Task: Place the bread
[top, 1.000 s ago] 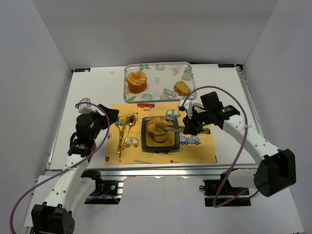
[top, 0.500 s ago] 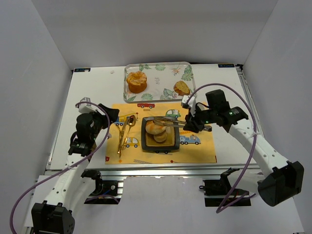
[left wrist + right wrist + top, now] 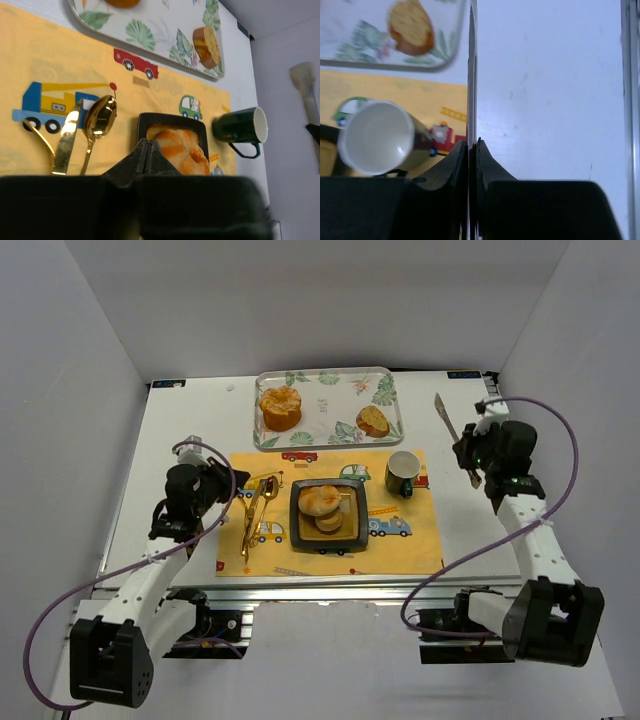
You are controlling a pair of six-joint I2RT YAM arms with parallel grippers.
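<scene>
Bread (image 3: 326,508) lies on the black square plate (image 3: 297,518) in the middle of the yellow placemat (image 3: 405,545). The ring-shaped roll (image 3: 321,499) is on the 12 o'clock side and the small bun (image 3: 331,524) on the 6 o'clock side. The two touch, so together they make a line from 12 to 6 o'clock. I judge that the placing is done or very nearly done, because both pieces sit inside the plate and no claw touches them.

The right claw (image 3: 468,452) is closed on metal tongs (image 3: 445,415); in the right wrist view its fingers press the thin blades flat together. The tongs carry nothing and point toward 11 o'clock, over the white worktop (image 3: 200,420), well apart from the plate. From this claw the bread lies toward 8 o'clock, with the green mug (image 3: 402,473) between them, so a return to the plate would need to pass over or around the mug.

The left claw (image 3: 222,492) is closed and holds nothing; its fingers meet in the left wrist view. It is at 9 o'clock of the plate, nearer to the bread than the right one, with the gold cutlery (image 3: 255,510) between. At 12 o'clock the leaf-pattern tray (image 3: 325,400) carries a muffin-like cake (image 3: 280,407) and a cut slice of loaf (image 3: 373,421).
</scene>
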